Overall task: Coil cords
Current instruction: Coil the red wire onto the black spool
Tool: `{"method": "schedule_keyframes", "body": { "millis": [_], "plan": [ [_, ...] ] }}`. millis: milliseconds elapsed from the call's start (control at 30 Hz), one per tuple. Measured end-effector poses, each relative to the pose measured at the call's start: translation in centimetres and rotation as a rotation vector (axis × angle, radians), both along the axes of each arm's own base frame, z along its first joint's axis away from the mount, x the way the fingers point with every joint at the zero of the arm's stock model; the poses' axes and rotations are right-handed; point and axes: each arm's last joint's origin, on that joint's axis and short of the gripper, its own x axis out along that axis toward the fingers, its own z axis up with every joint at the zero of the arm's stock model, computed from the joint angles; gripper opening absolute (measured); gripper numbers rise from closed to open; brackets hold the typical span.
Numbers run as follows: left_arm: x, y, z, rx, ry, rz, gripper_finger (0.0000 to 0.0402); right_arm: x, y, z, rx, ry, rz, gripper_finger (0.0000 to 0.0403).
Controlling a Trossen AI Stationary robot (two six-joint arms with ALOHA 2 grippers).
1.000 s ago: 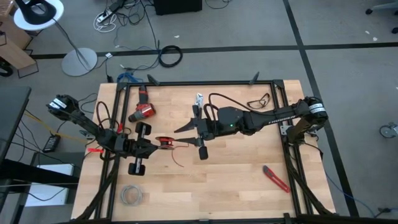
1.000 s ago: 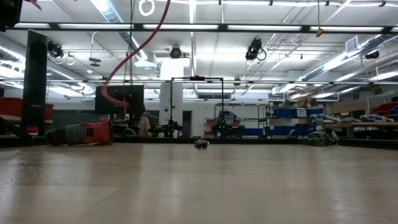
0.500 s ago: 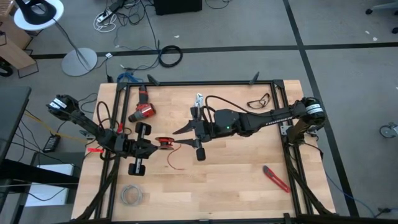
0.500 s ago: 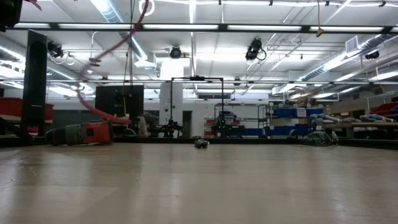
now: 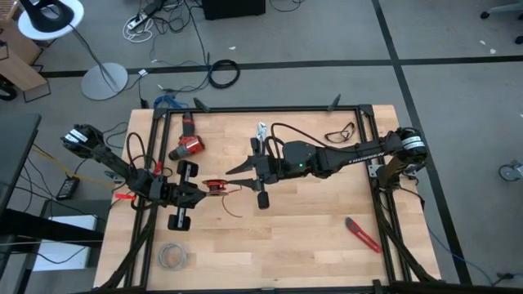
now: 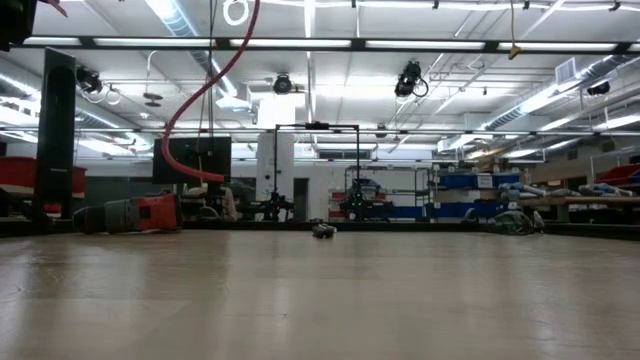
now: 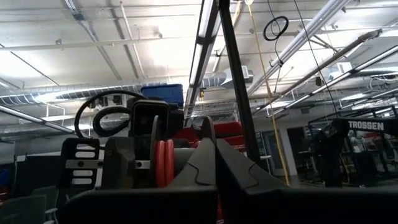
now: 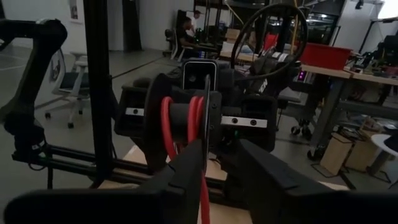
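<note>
The cord is a thin red wire, partly wound into a small coil [image 5: 216, 187] that sits at the tips of my left gripper [image 5: 203, 191], raised above the table's left half. That gripper's fingers [image 7: 208, 149] are shut. A strand [image 8: 203, 193] runs from the coil down between the fingers of my right gripper [image 8: 219, 171], which faces the coil level from the table's right with a gap between its fingers. Whether the strand touches a finger, I cannot tell. A loose tail [image 5: 233, 211] hangs below; it shows as a red curve [image 6: 195, 105] in the low view. My left gripper carries the coil's loops [image 8: 166, 124] at its shut fingertips, wound round a spool. The fingers slant up from the table's left. The loops stand upright, clear of the table. The spot where the fingers meet the wire is hidden by the fingers themselves.
A red power tool [image 5: 188, 145] lies far left of the coil. A pale grey wire bundle [image 5: 172, 256] lies at the near left corner, a red cutter [image 5: 362, 235] near right, and black glasses [image 5: 343, 131] far right. The black frame [image 5: 270, 109] rims the table.
The wire's loose tail has swung toward the table's left and back again while the coil stayed at my left gripper's tips. Both arms have kept their places.
</note>
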Motion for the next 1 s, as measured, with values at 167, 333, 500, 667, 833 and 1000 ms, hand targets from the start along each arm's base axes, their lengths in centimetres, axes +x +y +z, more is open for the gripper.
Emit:
{"method": "schedule_keyframes", "body": {
  "millis": [167, 333, 500, 667, 833, 1000],
  "plan": [
    [0.0, 0.0, 0.0, 0.0, 0.0, -0.001, 0.0, 0.0, 0.01, 0.0, -0.004, -0.001, 0.004, 0.008],
    [-0.01, -0.03, 0.0, 0.004, -0.003, -0.006, 0.0, 0.0, 0.1, 0.02, -0.008, -0.004, 0.035, 0.0073],
    [-0.01, -0.03, 0.0, 0.004, -0.003, -0.006, 0.0, 0.01, 0.05, 0.06, -0.008, -0.01, 0.036, 0.0073],
    [0.05, 0.07, 0.0, 0.004, -0.002, -0.001, 0.0, 0.01, 0.05, 0.08, -0.007, -0.012, 0.036, 0.0072],
    [0.31, 0.37, -0.1, 0.002, 0.011, 0.012, 0.0, 0.01, 0.05, 0.09, -0.007, -0.013, 0.036, 0.0077],
    [0.38, 0.47, -0.11, -0.005, 0.014, 0.013, 0.0, 0.03, -0.05, 0.08, -0.014, -0.014, 0.025, 0.0078]
  ]
}}
